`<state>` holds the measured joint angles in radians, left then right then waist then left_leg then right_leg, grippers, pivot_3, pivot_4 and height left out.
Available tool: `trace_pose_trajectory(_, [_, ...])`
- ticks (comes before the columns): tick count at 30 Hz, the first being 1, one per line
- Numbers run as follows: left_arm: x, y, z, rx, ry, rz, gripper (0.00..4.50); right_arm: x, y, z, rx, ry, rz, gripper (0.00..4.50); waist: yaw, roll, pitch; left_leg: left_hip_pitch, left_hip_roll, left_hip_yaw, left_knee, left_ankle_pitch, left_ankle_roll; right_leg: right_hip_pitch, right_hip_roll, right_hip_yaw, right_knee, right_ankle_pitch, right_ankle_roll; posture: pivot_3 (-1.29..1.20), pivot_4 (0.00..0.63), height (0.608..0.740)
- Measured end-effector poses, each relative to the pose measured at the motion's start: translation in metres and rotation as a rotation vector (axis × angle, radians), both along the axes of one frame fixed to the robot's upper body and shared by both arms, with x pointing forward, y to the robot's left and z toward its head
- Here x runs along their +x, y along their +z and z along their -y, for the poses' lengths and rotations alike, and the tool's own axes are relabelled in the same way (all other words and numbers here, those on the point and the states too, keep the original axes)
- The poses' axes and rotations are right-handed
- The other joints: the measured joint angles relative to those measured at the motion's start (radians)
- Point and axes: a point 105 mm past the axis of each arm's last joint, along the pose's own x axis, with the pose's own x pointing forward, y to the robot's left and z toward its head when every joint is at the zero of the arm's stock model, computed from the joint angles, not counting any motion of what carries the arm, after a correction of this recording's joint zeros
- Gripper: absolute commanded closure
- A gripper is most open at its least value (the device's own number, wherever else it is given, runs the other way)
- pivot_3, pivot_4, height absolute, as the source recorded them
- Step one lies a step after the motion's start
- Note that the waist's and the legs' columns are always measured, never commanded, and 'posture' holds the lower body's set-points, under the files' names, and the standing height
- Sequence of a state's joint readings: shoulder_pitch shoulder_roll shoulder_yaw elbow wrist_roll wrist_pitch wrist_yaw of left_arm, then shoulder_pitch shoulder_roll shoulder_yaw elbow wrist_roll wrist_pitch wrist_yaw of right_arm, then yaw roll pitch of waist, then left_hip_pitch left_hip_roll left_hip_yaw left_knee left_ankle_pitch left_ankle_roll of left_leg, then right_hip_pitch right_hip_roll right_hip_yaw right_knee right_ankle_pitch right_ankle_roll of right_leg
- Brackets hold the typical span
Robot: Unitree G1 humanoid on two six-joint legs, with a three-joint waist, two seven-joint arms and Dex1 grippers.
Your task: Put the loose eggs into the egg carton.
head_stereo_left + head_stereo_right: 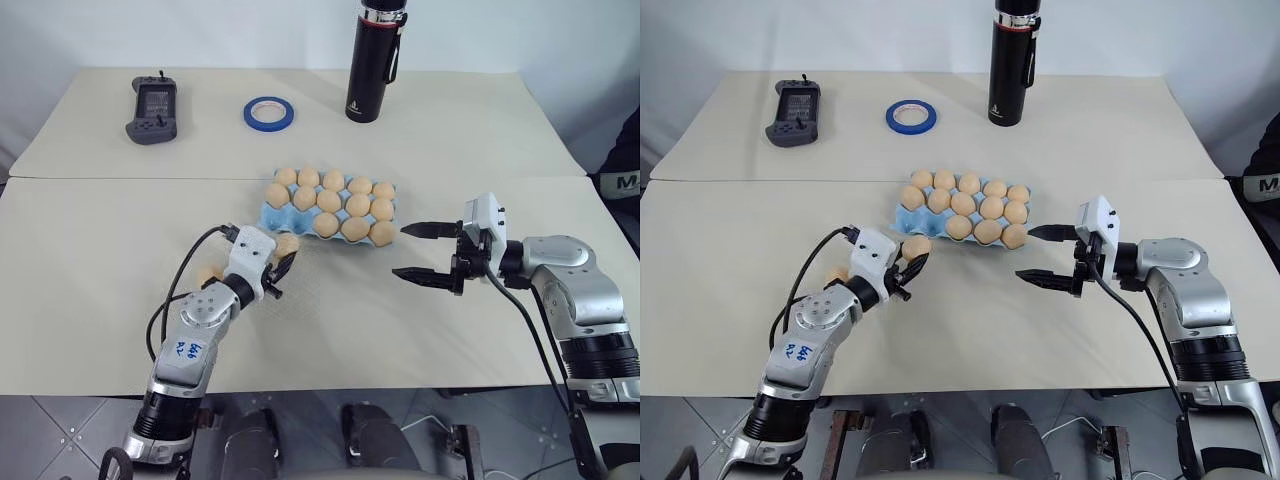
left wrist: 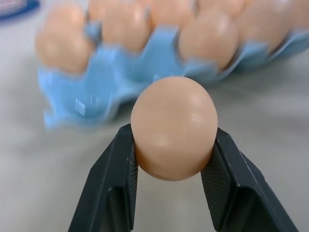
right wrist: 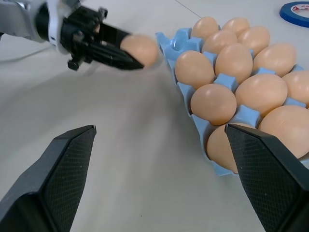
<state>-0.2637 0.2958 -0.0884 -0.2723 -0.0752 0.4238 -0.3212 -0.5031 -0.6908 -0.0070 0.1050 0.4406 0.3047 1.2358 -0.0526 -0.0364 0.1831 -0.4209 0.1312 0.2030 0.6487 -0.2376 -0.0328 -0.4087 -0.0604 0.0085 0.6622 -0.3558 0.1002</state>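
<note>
Clamped between the left gripper (image 2: 175, 159) fingers, one egg (image 2: 174, 128), just short of the egg carton (image 1: 283, 218); carton nearly full, two near-left cups vacant; another loose egg (image 1: 208, 274) beside that arm on the desk (image 1: 90, 300); right gripper (image 1: 425, 252) spread wide, holding nothing.

Likely a lab: bare test tables (image 1: 450, 140).
</note>
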Motion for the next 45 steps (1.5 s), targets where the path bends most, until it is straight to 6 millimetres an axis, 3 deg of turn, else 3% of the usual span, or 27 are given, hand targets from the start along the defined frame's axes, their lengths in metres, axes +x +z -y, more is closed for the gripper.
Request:
trace_pose_trajectory(5, [-0.004,0.020,0.010,-0.012,-0.057,0.106,3.05,-0.001,-0.004,0.001,0.000,-0.009,-0.011,0.00,0.000,0.000,0.000,0.000,0.000,0.000,0.000,0.000,0.000,0.000,0.000,0.000,0.000,0.000,0.000,0.00,0.150,0.740])
trace_pose_trajectory(17, [0.037,0.028,0.026,-0.082,0.061,0.108,3.05,-0.001,-0.003,0.001,-0.001,-0.017,-0.004,0.00,0.003,0.000,0.000,0.000,-0.002,0.000,0.002,0.001,0.002,0.001,-0.001,0.001,0.000,0.002,0.003,0.00,0.150,0.740])
trace_pose_trajectory(18, [0.039,0.028,0.027,-0.082,0.065,0.104,2.51,-0.001,-0.003,0.001,-0.001,-0.016,0.000,0.00,0.003,0.000,0.000,0.000,-0.002,0.000,0.001,0.001,0.002,0.001,-0.001,0.001,0.000,0.002,0.003,0.00,0.150,0.740])
trace_pose_trajectory(20, [0.045,0.025,0.027,-0.081,0.073,0.089,2.08,-0.002,-0.002,0.000,-0.003,-0.015,0.005,0.00,0.003,0.000,0.000,0.000,-0.002,0.000,0.001,0.001,0.002,0.001,-0.001,0.001,0.000,0.002,0.003,0.00,0.150,0.740])
trace_pose_trajectory(26, [0.047,0.022,0.027,-0.076,0.068,0.076,0.07,-0.003,-0.008,0.004,-0.004,-0.031,-0.012,0.00,0.005,0.000,0.000,0.000,-0.002,0.000,0.001,0.001,0.002,0.000,-0.001,0.000,0.000,0.002,0.003,0.00,0.150,0.740])
trace_pose_trajectory(32, [0.045,0.023,0.024,-0.058,0.059,0.076,0.01,-0.003,-0.004,0.006,0.002,-0.044,0.002,0.00,0.008,0.000,0.000,0.000,-0.002,0.000,0.002,0.001,0.002,0.001,-0.001,0.001,0.000,0.002,0.003,0.00,0.150,0.740])
trace_pose_trajectory(37, [0.034,0.034,0.016,-0.033,0.039,0.108,0.01,-0.003,-0.004,0.006,0.002,-0.043,0.003,0.00,0.009,0.000,0.000,0.000,-0.002,0.000,0.001,0.001,0.002,0.000,-0.001,0.001,0.000,0.002,0.003,0.00,0.150,0.740])
trace_pose_trajectory(45, [-0.031,0.022,-0.013,-0.043,-0.155,0.075,0.01,-0.003,-0.003,0.006,0.002,-0.044,0.007,0.00,0.004,0.001,0.000,0.000,-0.001,0.000,-0.001,0.001,0.001,0.000,-0.001,0.000,0.000,0.002,0.003,0.00,0.150,0.740])
